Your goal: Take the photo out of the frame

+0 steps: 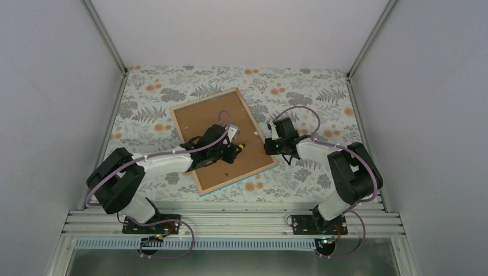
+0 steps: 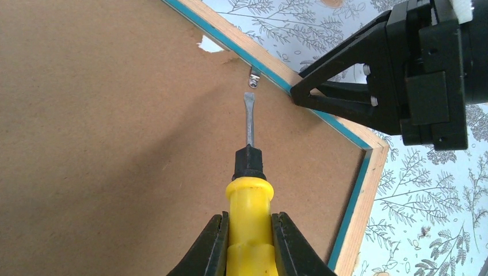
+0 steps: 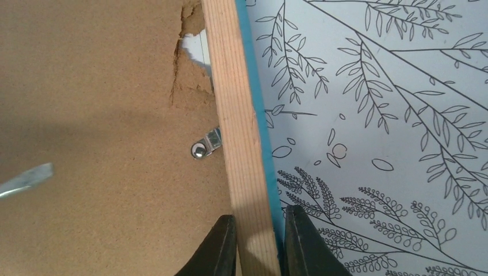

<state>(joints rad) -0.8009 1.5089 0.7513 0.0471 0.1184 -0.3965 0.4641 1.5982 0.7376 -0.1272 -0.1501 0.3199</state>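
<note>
The frame [image 1: 239, 179] lies face down on the table, its light wood rim [image 3: 236, 115] and turquoise edge showing around a brown backing board [image 1: 201, 121]. The photo is hidden beneath that board. My left gripper [image 2: 249, 241] is shut on a yellow-handled screwdriver [image 2: 249, 213]. The screwdriver's flat blade [image 2: 249, 118] points at a small metal tab [image 2: 254, 77] by the rim, just short of it. My right gripper [image 3: 257, 241] is shut on the frame's right rim, one finger on the board side and one on the outside.
The backing board is torn near the rim [image 3: 193, 49], with white showing through. The floral tablecloth [image 1: 299, 92] surrounds the frame. Grey walls enclose the table at the left, right and back. In the left wrist view the right gripper's black body [image 2: 403, 75] sits close by.
</note>
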